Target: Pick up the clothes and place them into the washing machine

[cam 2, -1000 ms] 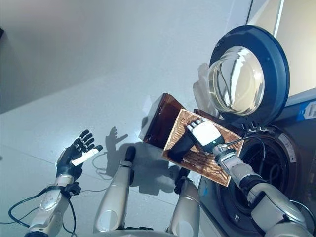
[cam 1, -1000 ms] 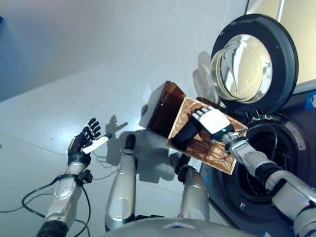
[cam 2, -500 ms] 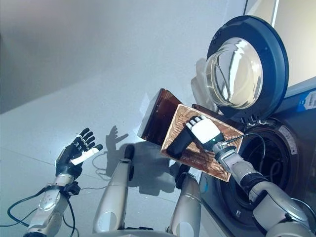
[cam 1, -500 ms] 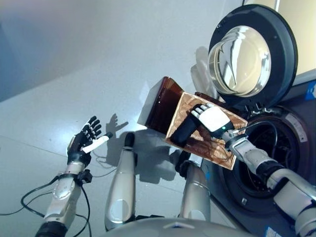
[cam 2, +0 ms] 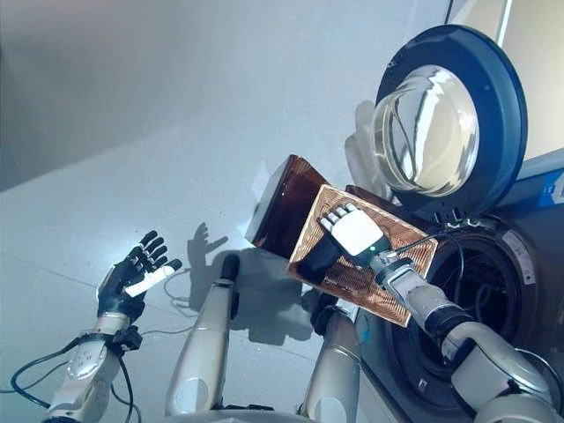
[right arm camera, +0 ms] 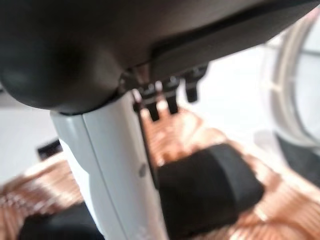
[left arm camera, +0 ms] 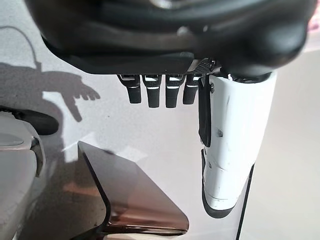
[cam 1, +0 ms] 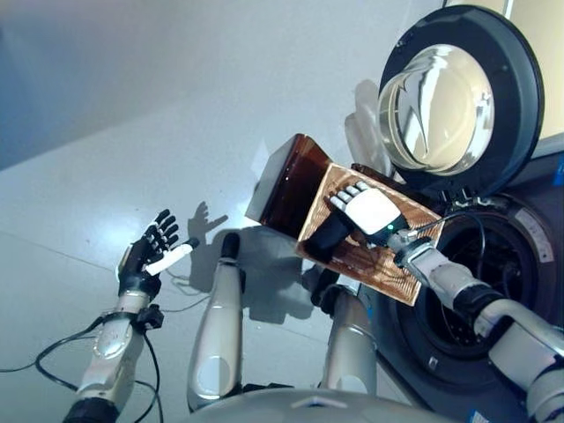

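Not moved since: one basket (cam 1: 370, 238) (right hand (cam 1: 366, 211) open above it).

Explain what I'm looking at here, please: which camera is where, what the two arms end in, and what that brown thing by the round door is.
A humanoid robot looks down through two head cameras; each wrist carries another. Its right hand is open over a black cloth in a brown woven basket tipped toward the washing machine, whose round door stands open. The left hand hangs open and empty over the grey floor.
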Controlling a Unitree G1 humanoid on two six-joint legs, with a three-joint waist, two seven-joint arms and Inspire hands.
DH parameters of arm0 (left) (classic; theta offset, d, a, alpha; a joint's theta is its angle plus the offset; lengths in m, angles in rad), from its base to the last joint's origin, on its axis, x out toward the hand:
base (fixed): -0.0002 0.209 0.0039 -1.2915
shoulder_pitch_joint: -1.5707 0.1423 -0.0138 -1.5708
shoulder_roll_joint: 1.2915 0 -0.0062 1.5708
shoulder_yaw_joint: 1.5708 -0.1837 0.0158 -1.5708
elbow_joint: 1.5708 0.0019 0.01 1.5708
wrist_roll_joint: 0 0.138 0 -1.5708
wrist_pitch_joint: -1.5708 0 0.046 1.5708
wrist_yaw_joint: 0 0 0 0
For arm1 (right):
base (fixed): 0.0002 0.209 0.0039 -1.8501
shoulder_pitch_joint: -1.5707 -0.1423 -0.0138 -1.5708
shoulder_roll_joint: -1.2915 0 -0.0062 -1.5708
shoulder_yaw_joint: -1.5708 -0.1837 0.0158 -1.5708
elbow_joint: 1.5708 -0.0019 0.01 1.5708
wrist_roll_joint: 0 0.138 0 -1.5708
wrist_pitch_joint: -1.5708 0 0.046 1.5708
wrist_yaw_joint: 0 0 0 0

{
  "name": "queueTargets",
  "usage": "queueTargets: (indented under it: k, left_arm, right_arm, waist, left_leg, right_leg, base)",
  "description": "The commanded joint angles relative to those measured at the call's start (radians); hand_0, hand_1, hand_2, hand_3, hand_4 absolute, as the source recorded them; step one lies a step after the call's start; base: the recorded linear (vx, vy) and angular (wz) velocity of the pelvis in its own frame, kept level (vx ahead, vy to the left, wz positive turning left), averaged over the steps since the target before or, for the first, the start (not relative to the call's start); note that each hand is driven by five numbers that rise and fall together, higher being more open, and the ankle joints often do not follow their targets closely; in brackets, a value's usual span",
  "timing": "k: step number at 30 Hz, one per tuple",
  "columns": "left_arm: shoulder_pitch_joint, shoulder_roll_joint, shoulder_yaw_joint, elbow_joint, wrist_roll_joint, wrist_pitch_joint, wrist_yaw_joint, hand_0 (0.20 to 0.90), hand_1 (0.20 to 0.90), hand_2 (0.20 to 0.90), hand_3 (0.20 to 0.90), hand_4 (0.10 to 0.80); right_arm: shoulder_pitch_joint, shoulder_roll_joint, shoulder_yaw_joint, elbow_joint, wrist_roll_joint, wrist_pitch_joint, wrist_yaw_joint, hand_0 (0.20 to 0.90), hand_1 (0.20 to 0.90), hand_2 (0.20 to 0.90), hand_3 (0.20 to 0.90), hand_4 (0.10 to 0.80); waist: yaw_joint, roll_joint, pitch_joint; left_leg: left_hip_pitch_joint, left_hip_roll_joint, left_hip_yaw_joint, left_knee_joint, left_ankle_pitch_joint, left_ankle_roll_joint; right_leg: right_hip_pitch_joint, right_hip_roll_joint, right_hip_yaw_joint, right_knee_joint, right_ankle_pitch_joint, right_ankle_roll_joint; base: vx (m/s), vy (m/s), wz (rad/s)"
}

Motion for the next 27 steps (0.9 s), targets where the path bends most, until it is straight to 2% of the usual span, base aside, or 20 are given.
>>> queueTargets:
  k: [1, 8, 12, 26, 27]
  left_arm:
    - [0.057, 0.083, 0.045, -0.119, -0.005, -0.083, -0.003, 0.900, 0.900, 0.900, 0.900, 0.800]
    - [0.065, 0.087, 0.060, -0.161, -0.021, -0.086, -0.004, 0.900, 0.900, 0.900, 0.900, 0.800]
    - [0.069, 0.087, 0.079, -0.174, -0.023, -0.091, 0.005, 0.900, 0.900, 0.900, 0.900, 0.800]
    - [0.048, 0.089, 0.086, -0.182, -0.024, -0.092, 0.021, 0.900, 0.900, 0.900, 0.900, 0.800]
    - [0.044, 0.087, 0.087, -0.183, -0.026, -0.093, 0.025, 0.900, 0.900, 0.900, 0.900, 0.800]
  right_arm:
    - [-0.024, -0.022, -0.012, 0.026, -0.011, 0.023, -0.040, 0.900, 0.900, 0.900, 0.900, 0.800]
    - [-0.028, -0.015, -0.009, 0.111, -0.029, 0.055, -0.025, 0.900, 0.900, 0.900, 0.900, 0.800]
    - [-0.028, -0.014, -0.030, 0.162, -0.027, 0.076, -0.029, 0.900, 0.900, 0.900, 0.900, 0.800]
    - [-0.048, 0.026, -0.044, 0.140, -0.009, 0.082, -0.030, 0.900, 0.900, 0.900, 0.900, 0.800]
    - [-0.044, 0.028, -0.046, 0.136, -0.007, 0.082, -0.031, 0.900, 0.900, 0.900, 0.900, 0.800]
  waist:
    - [0.008, -0.005, -0.044]
    - [0.020, 0.006, -0.037]
    - [0.030, 0.011, -0.041]
    - [0.044, -0.002, -0.037]
    - [0.042, -0.004, -0.041]
  left_leg:
    - [-0.067, 0.031, -0.027, -0.036, 0.074, -0.050]
    - [-0.108, 0.014, -0.041, 0.000, 0.064, -0.045]
    - [-0.145, 0.006, -0.047, 0.066, 0.036, -0.036]
    - [-0.183, -0.013, -0.048, 0.111, 0.006, -0.015]
    - [-0.181, -0.010, -0.047, 0.135, -0.035, -0.016]
  right_leg:
    - [-0.030, -0.015, 0.030, -0.026, 0.095, 0.045]
    - [-0.061, -0.027, 0.037, 0.021, 0.074, 0.043]
    - [-0.090, -0.037, 0.041, 0.071, 0.048, 0.036]
    - [-0.110, -0.048, 0.047, 0.094, 0.045, 0.044]
    - [-0.106, -0.045, 0.051, 0.116, 0.004, 0.048]
  base:
    - [0.000, 0.000, 0.00]
    - [0.016, 0.006, 0.12]
    - [0.022, 0.004, 0.12]
    - [0.036, 0.008, 0.04]
    - [0.006, 0.005, 0.05]
